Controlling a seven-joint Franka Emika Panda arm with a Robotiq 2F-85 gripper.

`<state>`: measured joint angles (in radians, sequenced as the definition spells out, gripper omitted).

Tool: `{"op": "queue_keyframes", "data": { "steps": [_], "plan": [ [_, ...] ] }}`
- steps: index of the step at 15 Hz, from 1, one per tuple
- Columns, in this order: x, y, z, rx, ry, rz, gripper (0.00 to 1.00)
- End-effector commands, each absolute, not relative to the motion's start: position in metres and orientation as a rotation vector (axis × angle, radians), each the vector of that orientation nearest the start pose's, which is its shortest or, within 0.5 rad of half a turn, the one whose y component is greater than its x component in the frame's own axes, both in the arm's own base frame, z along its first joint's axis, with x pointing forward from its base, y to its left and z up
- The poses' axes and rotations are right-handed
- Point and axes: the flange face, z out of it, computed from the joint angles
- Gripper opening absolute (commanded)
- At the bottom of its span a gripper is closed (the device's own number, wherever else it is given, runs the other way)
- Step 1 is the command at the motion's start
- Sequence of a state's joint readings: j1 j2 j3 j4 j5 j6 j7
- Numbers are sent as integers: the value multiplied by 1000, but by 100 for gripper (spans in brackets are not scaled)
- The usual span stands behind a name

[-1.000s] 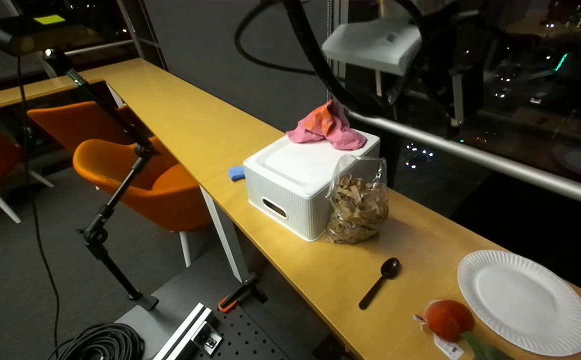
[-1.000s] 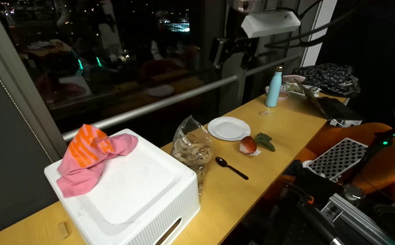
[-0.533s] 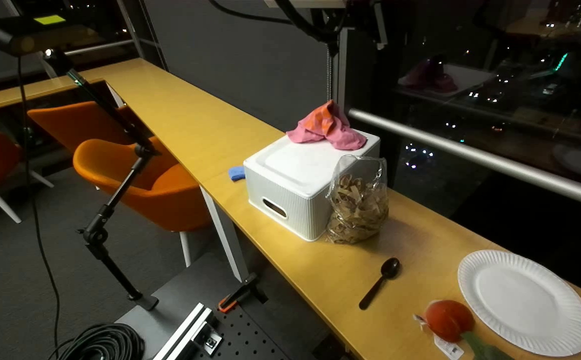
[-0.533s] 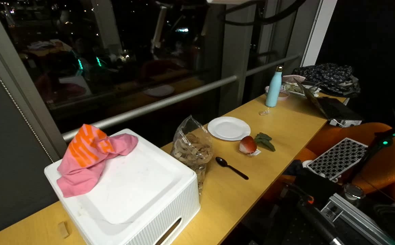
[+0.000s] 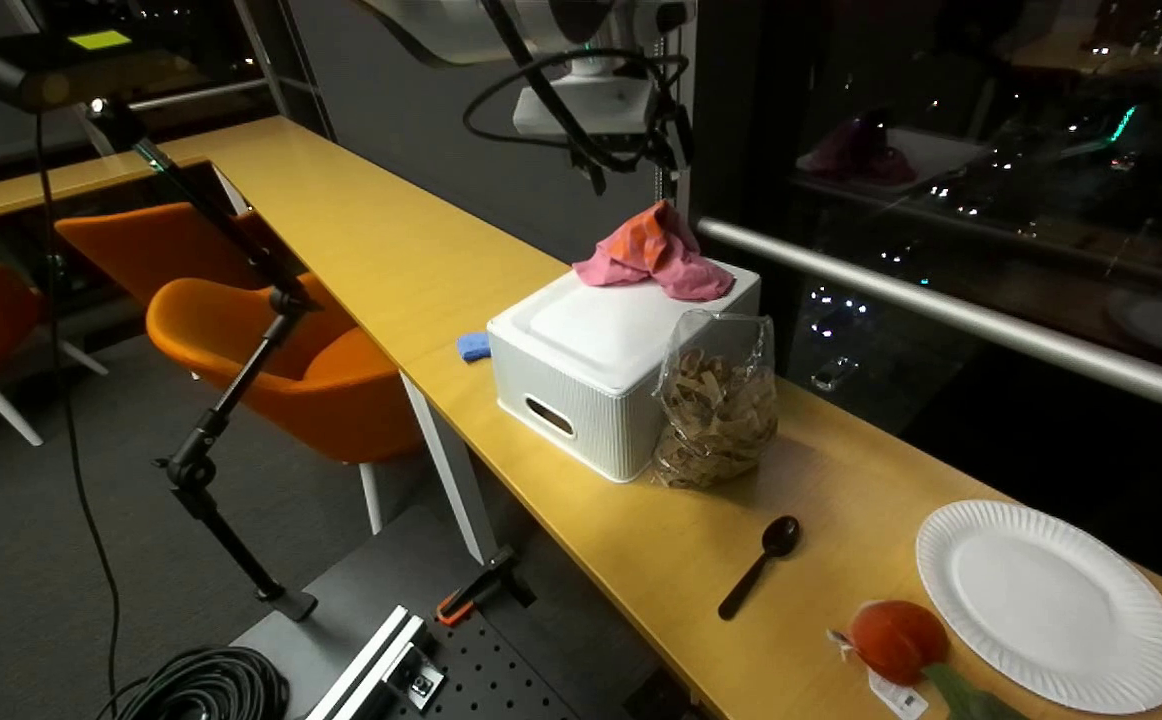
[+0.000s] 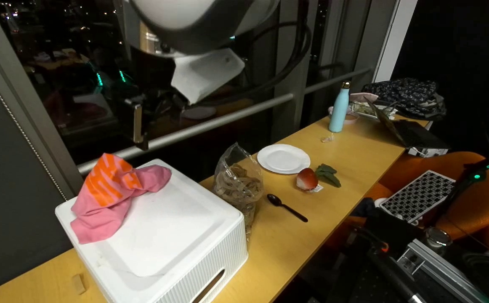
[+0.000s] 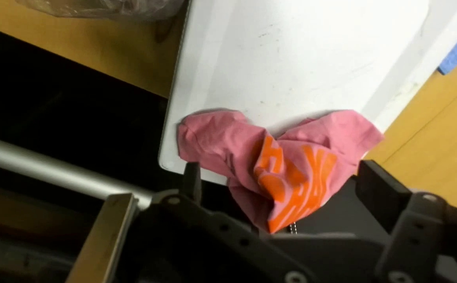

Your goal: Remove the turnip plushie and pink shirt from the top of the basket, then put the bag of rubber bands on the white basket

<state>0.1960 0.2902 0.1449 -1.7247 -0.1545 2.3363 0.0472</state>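
Pale wood table point(image 5: 391, 270) beside a dark window point(image 5: 1041, 220), metal rail point(image 5: 941, 308) alongside; in an exterior view a strip of wood parts the basket point(image 5: 581, 330) from the room-side edge at 7 o'clock, more wood running off toward 10. Shirt point(image 5: 653, 264) on the basket's top at 1 o'clock, white plastic showing toward 7; bag point(image 5: 716, 425) upright just beside at 4, plushie point(image 5: 898, 640) well beyond it. Wrist view: shirt's long axis 9 to 3, orange-printed peak at 6 o'clock (print too creased to read), gripper point(image 7: 281, 177) above, jaws spread wide.

Below the jaws (one apiece): pink shirt point(image 6: 105, 202), basket point(image 6: 173, 229), bag of rubber bands point(image 6: 239, 185), turnip plushie point(image 6: 307, 179), plate point(image 6: 283, 159), spoon point(image 6: 288, 209)
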Motion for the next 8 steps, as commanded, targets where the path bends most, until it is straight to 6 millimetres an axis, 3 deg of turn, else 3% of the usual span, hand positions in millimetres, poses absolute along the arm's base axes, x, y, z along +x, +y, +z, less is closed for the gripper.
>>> {"op": "queue_keyframes", "data": {
  "steps": [1,4,8],
  "plan": [
    [672,217,409,-3147,-682,-532,100],
    [695,219,377,-3165,-746,-536,100],
    [718,233,356,-3100,-795,-600,100]
  ]
}}
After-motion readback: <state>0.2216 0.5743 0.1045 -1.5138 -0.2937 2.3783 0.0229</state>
